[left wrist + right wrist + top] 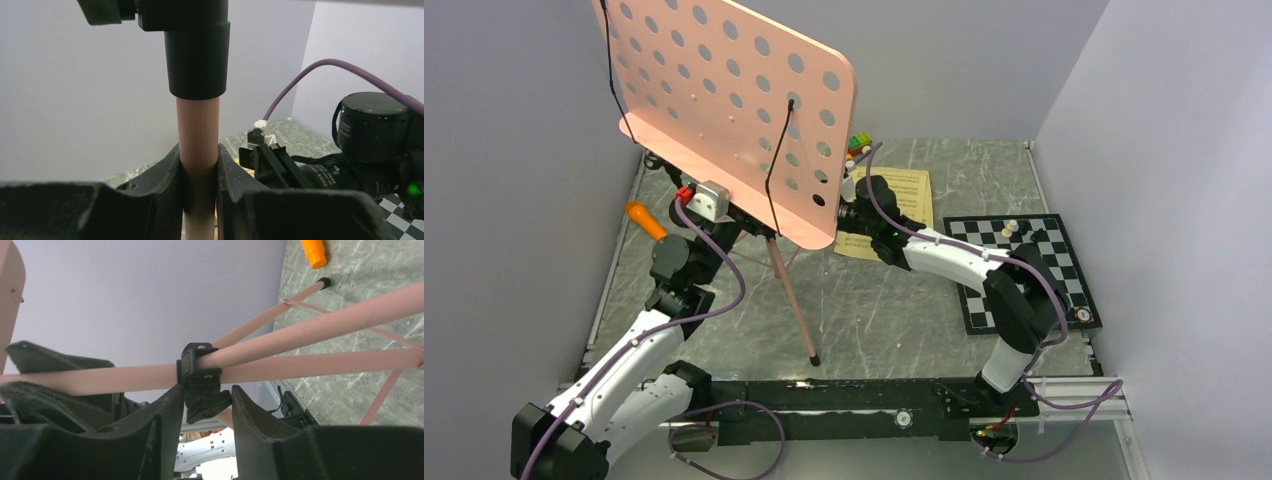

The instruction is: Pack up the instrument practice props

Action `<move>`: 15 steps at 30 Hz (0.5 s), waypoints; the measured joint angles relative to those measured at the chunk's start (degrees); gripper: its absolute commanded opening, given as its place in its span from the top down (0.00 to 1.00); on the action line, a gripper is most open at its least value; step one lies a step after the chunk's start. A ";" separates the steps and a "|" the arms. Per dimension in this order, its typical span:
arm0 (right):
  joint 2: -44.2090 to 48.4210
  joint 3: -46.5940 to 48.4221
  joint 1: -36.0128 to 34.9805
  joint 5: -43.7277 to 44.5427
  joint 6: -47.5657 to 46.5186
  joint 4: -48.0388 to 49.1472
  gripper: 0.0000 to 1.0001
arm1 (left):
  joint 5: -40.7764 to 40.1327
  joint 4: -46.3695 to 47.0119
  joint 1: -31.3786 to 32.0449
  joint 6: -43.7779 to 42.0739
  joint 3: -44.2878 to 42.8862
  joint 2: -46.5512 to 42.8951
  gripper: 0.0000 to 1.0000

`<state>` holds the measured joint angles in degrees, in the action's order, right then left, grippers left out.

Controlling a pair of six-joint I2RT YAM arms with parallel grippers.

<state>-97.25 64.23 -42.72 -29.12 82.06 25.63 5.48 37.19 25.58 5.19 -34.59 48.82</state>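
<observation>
Nearest, the left gripper is clenched on the pink music stand pole (stand on its legs, table's left half). Beyond, the right gripper straddles its black collar; grip unclear. The orange microphone lies at nine o'clock, yellow sheet music at one o'clock.

A lab test cell — plain walls (grey) box a tabletop.
</observation>
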 measured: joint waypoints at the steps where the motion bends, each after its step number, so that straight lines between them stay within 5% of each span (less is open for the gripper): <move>1: -0.33 0.26 0.00 0.00 -0.02 -0.37 0.65 | -0.02 0.02 0.02 0.00 0.04 -0.09 1.00; 11: -0.94 1.86 -0.02 -0.61 -2.51 -3.13 1.00 | -0.37 0.04 0.17 -0.04 0.39 -0.61 1.00; 15: -0.94 3.69 -0.31 -0.74 -5.88 -6.21 1.00 | -0.61 0.02 0.22 -0.04 0.39 -0.61 1.00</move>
<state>-98.19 67.92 -43.03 -29.87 76.18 19.42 4.86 37.21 25.80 5.15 -34.20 48.21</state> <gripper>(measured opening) 0.339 0.268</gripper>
